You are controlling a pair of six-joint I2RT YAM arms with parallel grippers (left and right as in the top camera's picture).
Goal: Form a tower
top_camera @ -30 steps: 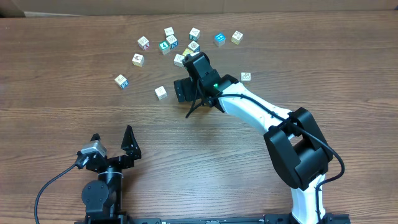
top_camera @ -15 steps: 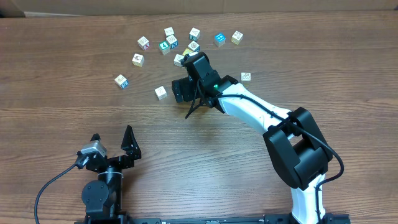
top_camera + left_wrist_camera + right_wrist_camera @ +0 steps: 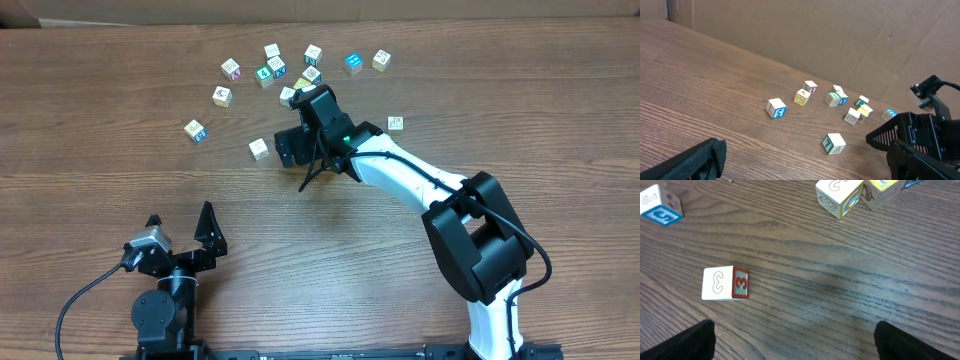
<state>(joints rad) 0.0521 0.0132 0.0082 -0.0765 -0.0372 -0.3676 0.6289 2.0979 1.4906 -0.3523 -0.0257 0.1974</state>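
Note:
No tower shows; the wooden cubes lie loose on the table. My right gripper [image 3: 315,103] hovers low over the cluster's near side, open with only bare wood between its fingers [image 3: 802,345]. Left of it lies a cube with a red 3 [image 3: 725,283], the same cube in the overhead view [image 3: 259,149]. Ahead sit a pale printed cube [image 3: 840,195] and a yellow cube [image 3: 882,189], side by side. My left gripper [image 3: 180,220] rests open near the front edge, empty [image 3: 802,170], far from the cubes.
Several more cubes are scattered at the back [image 3: 272,51], with outliers at the left [image 3: 195,130] and right [image 3: 396,123]. A cardboard wall [image 3: 790,30] stands behind the table. The right arm [image 3: 420,185] stretches diagonally from the front right.

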